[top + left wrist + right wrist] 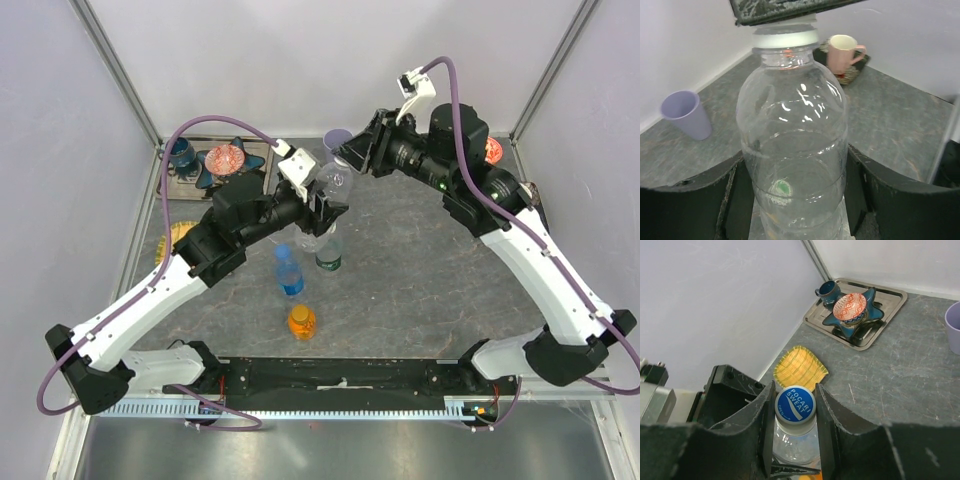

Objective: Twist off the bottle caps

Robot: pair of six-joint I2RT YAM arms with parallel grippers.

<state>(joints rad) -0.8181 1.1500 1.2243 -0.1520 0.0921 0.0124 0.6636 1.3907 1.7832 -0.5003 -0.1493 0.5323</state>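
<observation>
- Our right gripper (795, 392) is closed on the blue cap (795, 403) of the clear bottle (792, 150). A black finger (762, 420) presses each side of the cap, whose top reads POCARI SWEAT.
- Our left gripper (795, 200) is clamped round the body of the clear bottle, lower down, with a dark pad (690, 200) on either side.
- The clear bottle is thus held by both grippers, cap on, over the middle of the table (420, 280). From above it leans with its neck toward the right gripper. Its base is held clear of the table.
- Just nearer the arm bases than the clear bottle stand the green-label bottle (328, 258) and the blue-label bottle (289, 275), side by side and upright.
- Nearer the bases than those two, and apart from them, stands the orange bottle (302, 322), with its cap on.
- Beyond the clear bottle, near the back wall, stands a purple cup (687, 115), upright.
- To the left of the clear bottle, by the left wall, lies a yellow mat (800, 367).
- Further back on that side, in the corner, sits a tray (890, 296). It holds a red bowl (850, 307) on a blue star dish (874, 314), and a dark blue cup (828, 289).
- To the right of the clear bottle, near the back wall, a pink mug (841, 52) stands on a dark mat.
</observation>
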